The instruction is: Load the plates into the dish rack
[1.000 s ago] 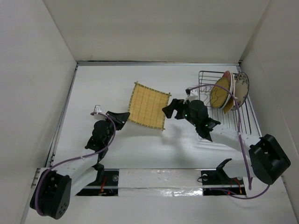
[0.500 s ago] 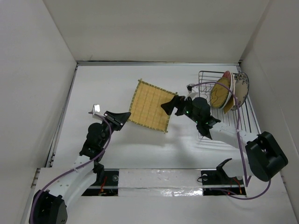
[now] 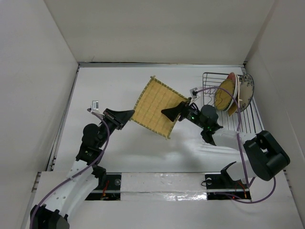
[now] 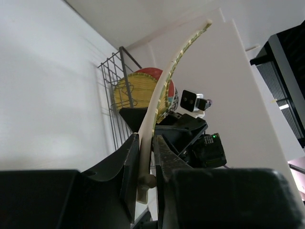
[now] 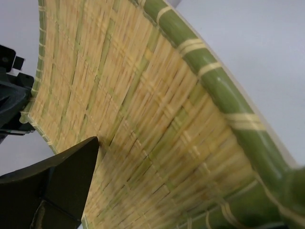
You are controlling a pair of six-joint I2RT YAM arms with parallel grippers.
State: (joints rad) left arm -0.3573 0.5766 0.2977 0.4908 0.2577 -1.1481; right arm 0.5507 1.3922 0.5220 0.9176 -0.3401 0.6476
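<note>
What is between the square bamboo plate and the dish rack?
Only the right tool, open at the square bamboo plate's rack-side edge, with its arm over the dish rack's near corner. The left tool holds the opposite corner. Loaded plates fill the rack's far end.

Robotics lab bench, plain white enclosure walls [image 3: 33, 95], 2 bolted arms [image 3: 90, 143]

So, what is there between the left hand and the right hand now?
The square bamboo plate, tilted up. The left hand pinches one edge; the right hand is at the opposite edge. The top view shows it.
</note>
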